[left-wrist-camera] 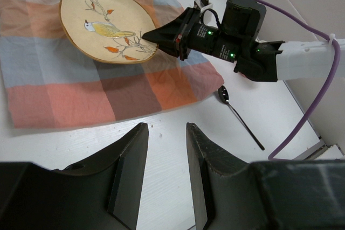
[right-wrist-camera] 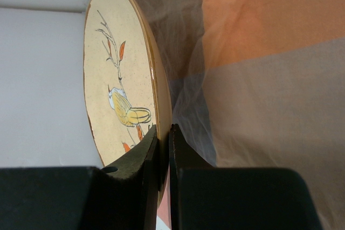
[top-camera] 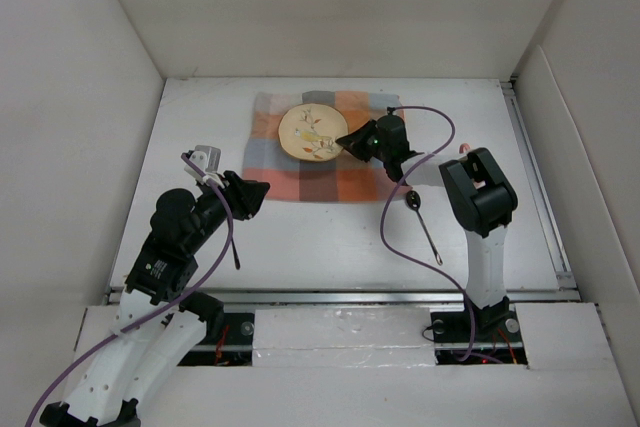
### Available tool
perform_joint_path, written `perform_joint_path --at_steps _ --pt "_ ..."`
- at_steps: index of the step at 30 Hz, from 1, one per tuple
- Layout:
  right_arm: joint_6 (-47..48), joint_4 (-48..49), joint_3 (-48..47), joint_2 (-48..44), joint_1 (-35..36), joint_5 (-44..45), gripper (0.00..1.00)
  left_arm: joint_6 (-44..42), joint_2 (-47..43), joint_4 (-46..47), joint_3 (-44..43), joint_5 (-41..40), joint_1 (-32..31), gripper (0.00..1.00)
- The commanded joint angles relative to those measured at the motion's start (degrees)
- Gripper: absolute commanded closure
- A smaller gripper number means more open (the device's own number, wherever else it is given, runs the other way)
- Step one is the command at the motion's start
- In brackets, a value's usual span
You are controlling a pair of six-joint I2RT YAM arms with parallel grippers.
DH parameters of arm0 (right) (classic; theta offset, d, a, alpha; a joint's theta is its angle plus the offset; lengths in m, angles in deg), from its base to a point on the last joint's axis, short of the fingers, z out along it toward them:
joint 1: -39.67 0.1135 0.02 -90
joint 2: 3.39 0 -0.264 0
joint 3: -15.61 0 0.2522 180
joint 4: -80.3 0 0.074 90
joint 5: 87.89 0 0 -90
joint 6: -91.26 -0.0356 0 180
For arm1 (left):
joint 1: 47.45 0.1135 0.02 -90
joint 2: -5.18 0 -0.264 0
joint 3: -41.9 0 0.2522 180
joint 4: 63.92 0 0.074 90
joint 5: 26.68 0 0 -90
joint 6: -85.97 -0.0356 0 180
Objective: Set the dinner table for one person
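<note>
right gripper (top-camera: 346, 140) pinches the plate (top-camera: 308, 133) by its rim over the checked cloth's (top-camera: 300, 185) far half; left gripper (top-camera: 262, 190), jaws spread and empty, hovers beside the cloth's near left corner.

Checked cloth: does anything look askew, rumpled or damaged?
No. The checked cloth lies flat, with only faint creases along its right side, beside the plate, where the right gripper pinches its rim. Nothing looks spilled or broken.

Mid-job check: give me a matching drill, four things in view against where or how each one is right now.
1 bird plate
2 spoon
3 left gripper
4 checked cloth

A lying on the bare white tabletop, beside the cloth
B open, holding nothing
C pinched at its rim by the right gripper
D spread beneath the plate

Pairs: 1-C, 2-A, 3-B, 4-D
</note>
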Motion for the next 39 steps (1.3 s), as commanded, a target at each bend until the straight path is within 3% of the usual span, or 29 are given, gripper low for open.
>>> perform_joint_path --at_steps 1,14,17,18,20,23,24,28,32,39 --pt "-2.1 7.2 -5.3 -0.2 0.4 -0.8 1.00 -0.5 0.0 2.8 -0.3 0.7 0.0 0.68" --pt "-0.8 3.4 -8.6 3.1 0.4 0.9 1.00 -0.6 0.6 2.8 -0.3 0.6 0.0 0.68" --pt "-0.9 2.9 -8.7 3.8 0.4 0.8 0.84 -0.6 0.9 2.7 -0.3 0.5 0.0 0.68" --pt "-0.8 3.0 -8.6 3.8 0.4 1.1 0.71 -0.5 0.9 2.5 -0.4 -0.2 0.0 0.68" --pt "-0.2 2.7 -8.6 3.7 0.4 0.9 0.59 -0.2 0.9 1.9 -0.7 -1.9 0.0 0.68" --pt "0.4 2.6 -8.0 2.6 0.9 1.0 0.48 1.2 1.4 -1.3 -1.6 -9.2 0.0 0.71" --pt "0.8 2.1 -8.0 2.0 0.9 1.6 0.45 1.7 2.0 -2.1 -1.8 -13.4 0.0 0.73" --pt "4.3 -1.5 -7.7 -1.7 1.4 4.1 0.39 4.1 3.9 -5.2 -2.5 -18.0 0.0 0.80" --pt "8.9 -7.2 -6.6 -5.5 2.0 7.5 0.37 5.0 5.5 -6.6 -3.2 -19.8 0.6 0.99" --pt "14.1 -10.2 -3.2 -9.7 1.2 9.4 0.35 6.0 7.9 -8.4 -3.3 -22.7 2.3 1.00"
